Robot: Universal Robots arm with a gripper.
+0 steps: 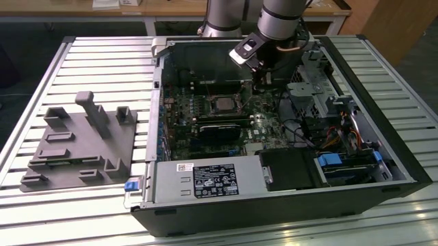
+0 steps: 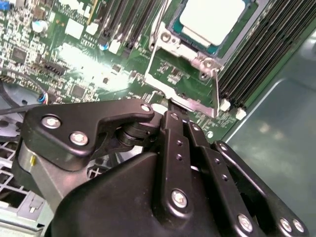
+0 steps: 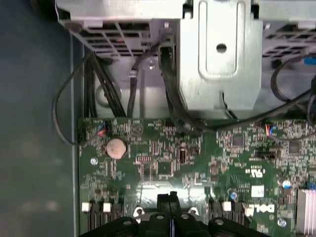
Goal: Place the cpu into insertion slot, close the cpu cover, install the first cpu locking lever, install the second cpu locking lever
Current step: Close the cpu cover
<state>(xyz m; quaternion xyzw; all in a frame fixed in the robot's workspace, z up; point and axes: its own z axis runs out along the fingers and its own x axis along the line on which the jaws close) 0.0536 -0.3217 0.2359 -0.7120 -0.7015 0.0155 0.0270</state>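
The hand (image 2: 173,112) is clenched on nothing, right by the cpu cover (image 2: 177,44); the cpu (image 2: 212,19) lies just ahead. I think pushing the open cpu cover slowly works best.

The motherboard (image 2: 74,64) is green, speckled with tiny silver and black parts. The cpu (image 2: 212,19) has a pale silvery-grey top, with the shiny silver cpu cover (image 2: 168,40) open beside it. The pincer (image 2: 172,109) is matte black with silver screws. The desk (image 1: 89,56) is ribbed silver-grey metal, the moulded tray (image 1: 75,148) plain grey, and the computer case (image 1: 274,218) black with a blue latch (image 1: 130,185).
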